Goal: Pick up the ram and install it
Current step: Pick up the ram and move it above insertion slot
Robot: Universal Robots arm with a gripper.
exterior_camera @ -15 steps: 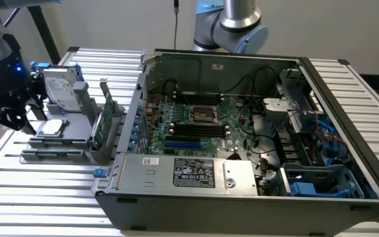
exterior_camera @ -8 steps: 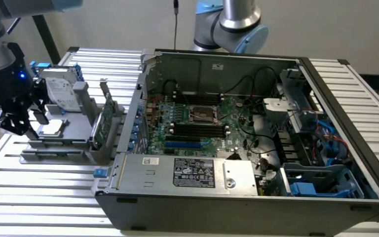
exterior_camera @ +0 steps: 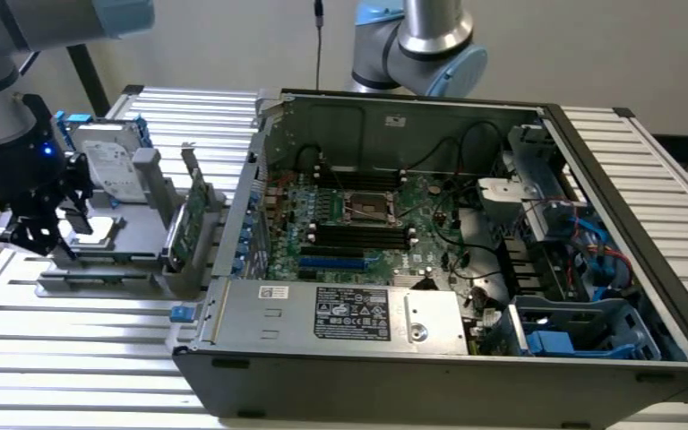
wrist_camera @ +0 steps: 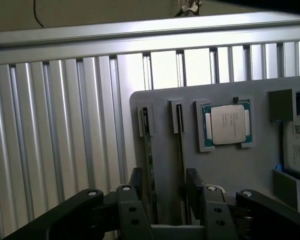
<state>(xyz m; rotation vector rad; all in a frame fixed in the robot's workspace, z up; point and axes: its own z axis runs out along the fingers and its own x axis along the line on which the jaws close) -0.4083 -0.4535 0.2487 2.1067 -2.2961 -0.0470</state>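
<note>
Over holder (wrist_camera: pixel 230 172), jaws wide, straddling ram (wrist_camera: pixel 148 165)

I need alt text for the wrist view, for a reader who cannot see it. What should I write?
The open gripper is at a grey holder on a slatted metal table, and the ram, a thin green stick standing on edge in a slot, shows between its two fingers. A square processor chip lies in the holder nearby.
</note>
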